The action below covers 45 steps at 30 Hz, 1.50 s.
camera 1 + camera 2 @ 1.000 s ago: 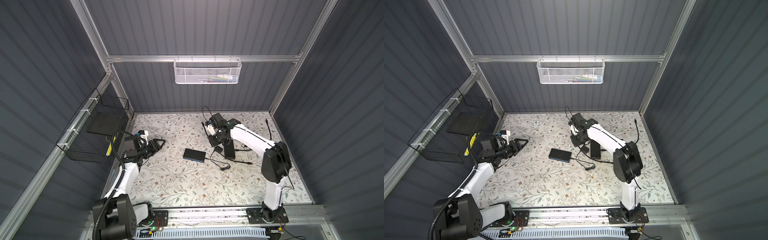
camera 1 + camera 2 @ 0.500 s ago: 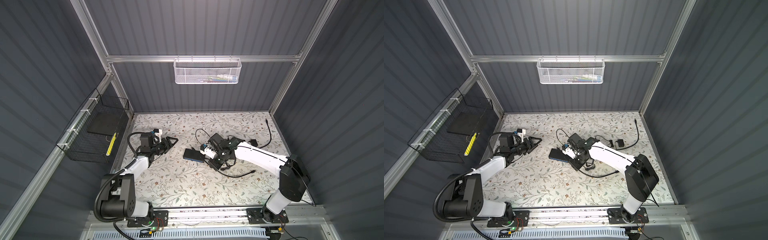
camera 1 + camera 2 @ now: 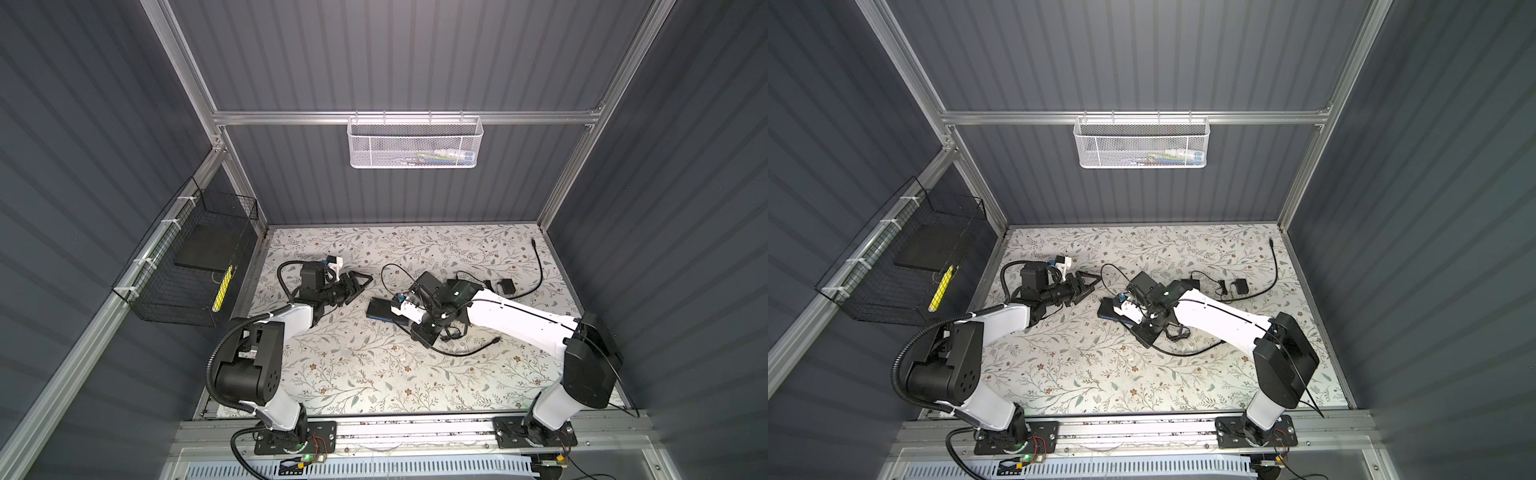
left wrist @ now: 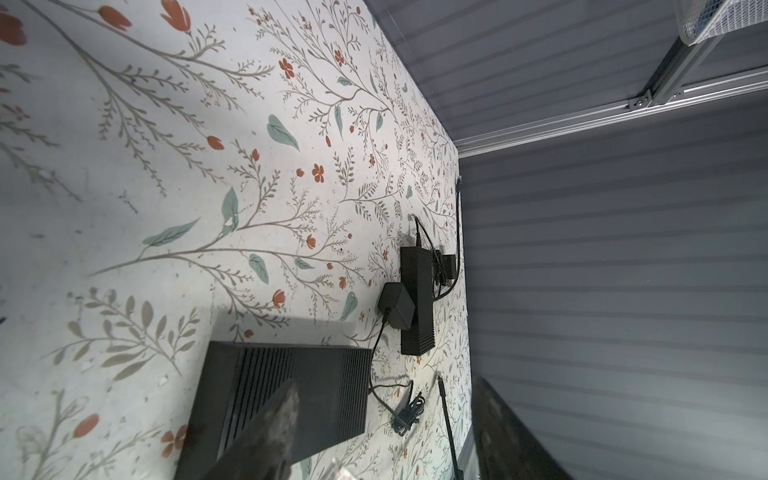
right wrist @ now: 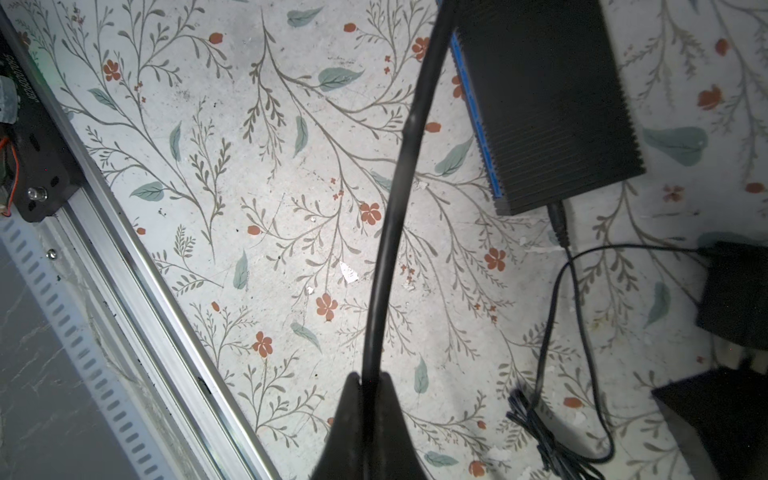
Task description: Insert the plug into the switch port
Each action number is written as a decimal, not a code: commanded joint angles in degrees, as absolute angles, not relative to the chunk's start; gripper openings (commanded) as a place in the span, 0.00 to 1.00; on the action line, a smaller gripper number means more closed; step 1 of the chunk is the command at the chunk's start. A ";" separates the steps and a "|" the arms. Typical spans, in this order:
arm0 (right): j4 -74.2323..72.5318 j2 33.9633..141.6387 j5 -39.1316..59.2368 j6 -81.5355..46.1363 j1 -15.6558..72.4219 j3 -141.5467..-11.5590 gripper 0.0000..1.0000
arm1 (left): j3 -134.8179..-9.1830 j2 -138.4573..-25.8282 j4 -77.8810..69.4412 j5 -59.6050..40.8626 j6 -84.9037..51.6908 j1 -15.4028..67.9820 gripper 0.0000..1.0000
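Grey ribbed walls [image 3: 415,62] box in a flower-printed bench [image 3: 374,374]. The left arm [image 3: 291,324] reaches in from the bench's front left corner. The right arm [image 3: 519,320] reaches in from the front right corner, and both stretch toward the middle. A black wire basket [image 3: 166,299] hangs on the left wall, and a white mesh basket [image 3: 395,145] hangs on the back rail.

A black switch [image 3: 380,309] [image 3: 1111,313] lies flat near the middle of the bench. Its top is ribbed and a blue strip runs along its front edge. The left gripper [image 3: 362,284] sits near the switch's left end, apart from it. Its jaws are spread wide with nothing between them. In the left wrist view one finger stands in front of the switch [image 4: 299,382].

The right gripper [image 5: 370,378] is clenched on a thick black cable [image 5: 399,187]. The cable arcs away from the fingertips, passes the blue edge of the switch [image 5: 540,104] and leaves the right wrist view. Its plug is out of sight, so I cannot tell how it stands to any port. A thin lead [image 5: 558,222] meets the switch's short side and trails to a tied bundle [image 5: 532,415] on the bench.
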State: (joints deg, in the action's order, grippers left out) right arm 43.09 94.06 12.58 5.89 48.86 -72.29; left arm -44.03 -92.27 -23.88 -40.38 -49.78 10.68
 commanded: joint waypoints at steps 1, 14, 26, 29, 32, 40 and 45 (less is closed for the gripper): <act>42.80 92.85 12.66 6.68 49.13 -74.10 0.00 | -45.70 -92.98 -25.31 -42.07 -50.17 11.50 0.65; 41.07 90.10 10.20 6.34 49.57 -73.88 0.00 | -44.34 -91.94 -22.41 -43.76 -47.67 11.96 0.58; 39.90 90.09 10.35 6.26 49.92 -72.94 0.00 | -43.95 -90.54 -23.46 -44.38 -48.49 12.04 0.44; 39.64 90.04 10.24 6.19 49.92 -72.53 0.00 | -43.84 -90.44 -23.91 -44.38 -48.87 12.04 0.41; 39.36 90.25 10.19 6.11 49.92 -72.30 0.00 | -43.59 -90.44 -24.84 -44.55 -49.59 12.04 0.36; 38.60 91.11 9.72 6.20 49.92 -71.51 0.00 | -43.23 -89.82 -25.25 -44.39 -49.75 12.04 0.26; 37.68 91.19 8.94 6.11 49.86 -70.75 0.00 | -43.01 -89.74 -25.77 -44.53 -50.17 12.04 0.20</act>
